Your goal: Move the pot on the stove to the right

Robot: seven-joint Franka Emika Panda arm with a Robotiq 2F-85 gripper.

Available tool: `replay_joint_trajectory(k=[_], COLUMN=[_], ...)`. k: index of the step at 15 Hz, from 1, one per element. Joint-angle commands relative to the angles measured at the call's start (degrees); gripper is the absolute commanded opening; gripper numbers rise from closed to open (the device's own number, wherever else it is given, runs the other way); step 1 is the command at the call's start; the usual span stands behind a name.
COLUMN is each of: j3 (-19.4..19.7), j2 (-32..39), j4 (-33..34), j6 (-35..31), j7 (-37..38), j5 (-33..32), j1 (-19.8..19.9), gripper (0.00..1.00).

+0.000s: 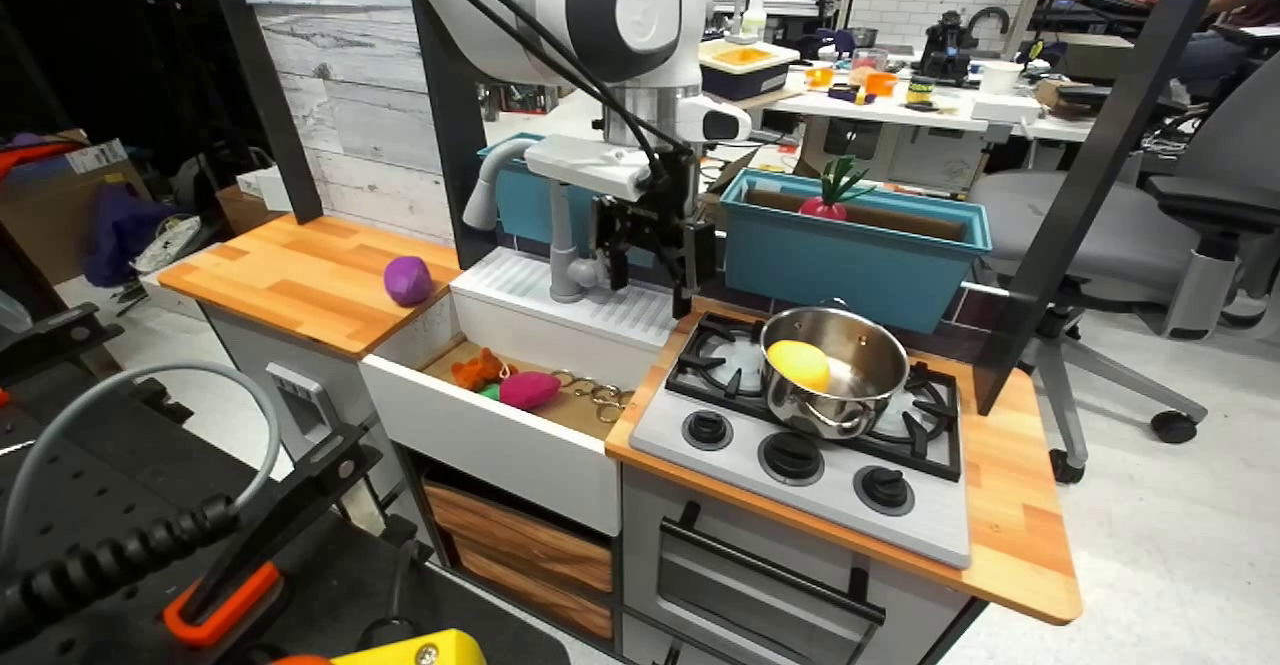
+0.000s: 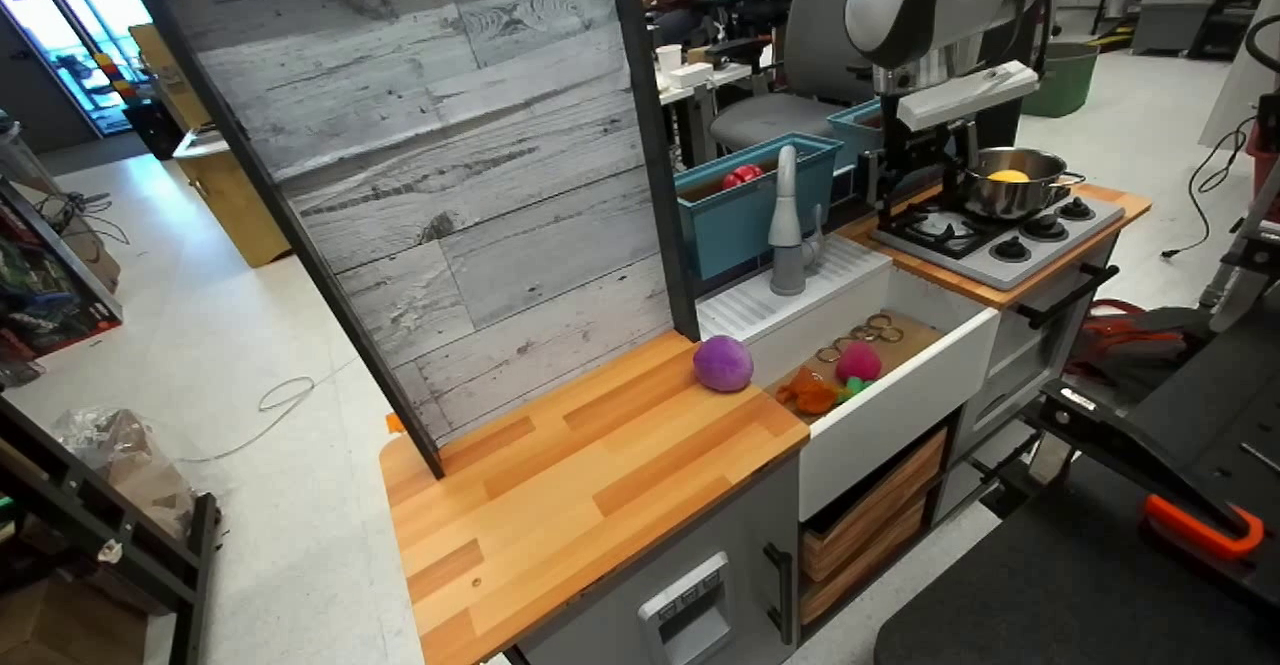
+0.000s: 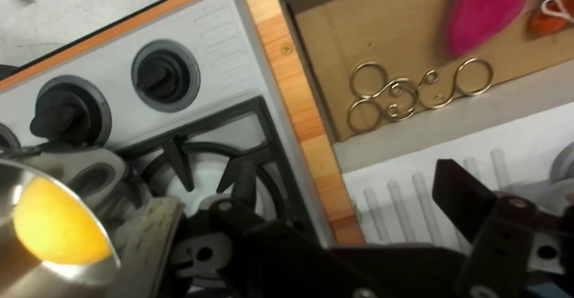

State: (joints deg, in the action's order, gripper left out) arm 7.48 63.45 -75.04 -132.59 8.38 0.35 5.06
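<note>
Wrist view: the gripper (image 3: pixel 346 182) is spread wide across the bottom. The shiny pot (image 3: pixel 36 276), with a yellow thing (image 3: pixel 58 226) inside, sits bottom left on the stove (image 3: pixel 215 88).

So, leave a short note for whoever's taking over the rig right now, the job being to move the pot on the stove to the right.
Gripper: open, holding nothing, near the pot but apart from it.
Pot: upright on the stove, around the middle, grates showing either side of it; yellow object inside.
Done: no grip on the pot yet; the pictures don't settle whether this spot counts as "right".
Left: probably grip the pot and shift it right, minding the loose-looking yellow object, then let go.
</note>
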Motion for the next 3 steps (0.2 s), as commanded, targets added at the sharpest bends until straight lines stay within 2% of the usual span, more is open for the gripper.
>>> replay_joint_trajectory(k=[1,3], j3=[-0.4,-0.33], j2=[-0.6,-0.29], j4=[-0.78,-0.35], j6=[0.22,0.22], j7=[0.26,0.42], j5=[-0.15,-0.16], j1=[0.07,0.12], gripper=[1.0,1.0])
